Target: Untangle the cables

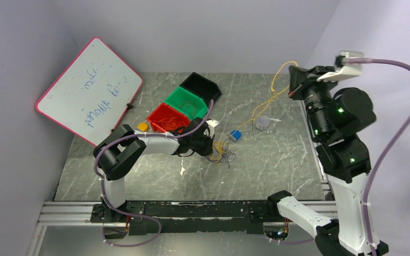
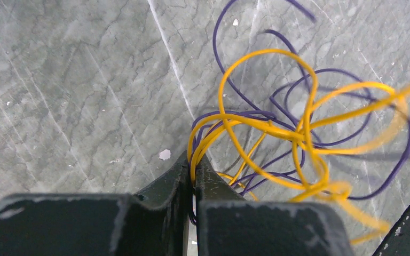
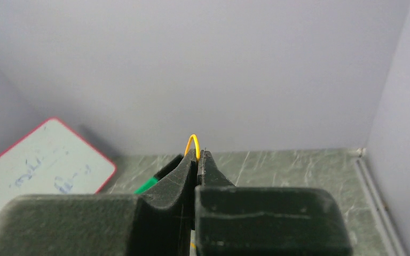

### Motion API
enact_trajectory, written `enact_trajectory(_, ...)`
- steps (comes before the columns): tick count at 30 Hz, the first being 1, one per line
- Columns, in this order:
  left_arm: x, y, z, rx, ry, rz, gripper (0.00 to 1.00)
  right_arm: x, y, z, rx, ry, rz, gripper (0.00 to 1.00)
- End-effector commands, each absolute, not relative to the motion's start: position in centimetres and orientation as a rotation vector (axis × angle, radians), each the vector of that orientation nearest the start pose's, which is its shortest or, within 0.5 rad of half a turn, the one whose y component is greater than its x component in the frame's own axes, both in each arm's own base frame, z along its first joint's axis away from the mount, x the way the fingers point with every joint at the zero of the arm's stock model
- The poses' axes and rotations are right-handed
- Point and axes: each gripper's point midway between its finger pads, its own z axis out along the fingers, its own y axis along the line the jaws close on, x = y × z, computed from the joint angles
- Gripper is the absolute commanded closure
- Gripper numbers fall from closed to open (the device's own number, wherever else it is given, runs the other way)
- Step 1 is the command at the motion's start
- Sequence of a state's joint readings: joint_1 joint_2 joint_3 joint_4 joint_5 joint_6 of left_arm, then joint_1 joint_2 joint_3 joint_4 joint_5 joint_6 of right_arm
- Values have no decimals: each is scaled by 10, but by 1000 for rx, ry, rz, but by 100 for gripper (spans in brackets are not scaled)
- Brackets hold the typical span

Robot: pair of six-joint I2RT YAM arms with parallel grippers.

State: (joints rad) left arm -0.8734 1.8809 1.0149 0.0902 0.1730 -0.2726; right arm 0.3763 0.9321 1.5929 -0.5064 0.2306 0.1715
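Note:
The cables lie in a tangled clump (image 1: 221, 152) of yellow and dark purple loops near the table's middle. In the left wrist view the yellow cable (image 2: 267, 125) and the purple cable (image 2: 224, 64) cross over each other many times. My left gripper (image 2: 194, 160) is shut on a bundle of yellow and purple strands at the clump's left edge (image 1: 209, 145). An orange cable (image 1: 261, 106) runs from the clump up to the far right. There my right gripper (image 1: 293, 80) is raised high and shut on it, with a small orange loop (image 3: 192, 140) poking above the tips (image 3: 198, 153).
Red (image 1: 166, 118), green (image 1: 188, 102) and black (image 1: 202, 85) bins stand at the back left of the clump. A whiteboard (image 1: 91, 88) leans at the far left. A small blue piece (image 1: 236, 135), an orange block (image 1: 143, 127) and a clear lid (image 1: 263, 122) lie nearby.

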Motion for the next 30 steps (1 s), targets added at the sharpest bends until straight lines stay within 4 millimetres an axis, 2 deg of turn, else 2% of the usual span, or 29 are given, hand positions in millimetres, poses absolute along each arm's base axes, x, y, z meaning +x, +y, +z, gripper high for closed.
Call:
enact_trajectory(1, 248, -350, -9, 857, 2401, -613, 93, 241, 39, 563, 85, 1302, 185, 100)
enact_trajectory(9, 247, -344, -13, 843, 2419, -585, 93, 217, 17, 603, 107, 1172, 113, 100)
enact_trajectory(13, 244, -345, -14, 832, 2432, -607, 93, 199, 4, 628, 116, 1100, 72, 100)
enact_trajectory(21, 244, -341, -26, 826, 2451, -556, 93, 165, -26, 662, 190, 969, -5, 100)
enact_trajectory(25, 242, -338, -32, 814, 2474, -545, 93, 151, -37, 674, 229, 910, -17, 100)
enact_trajectory(30, 242, -336, -36, 825, 2480, -533, 93, 140, -47, 679, 264, 870, -37, 100)
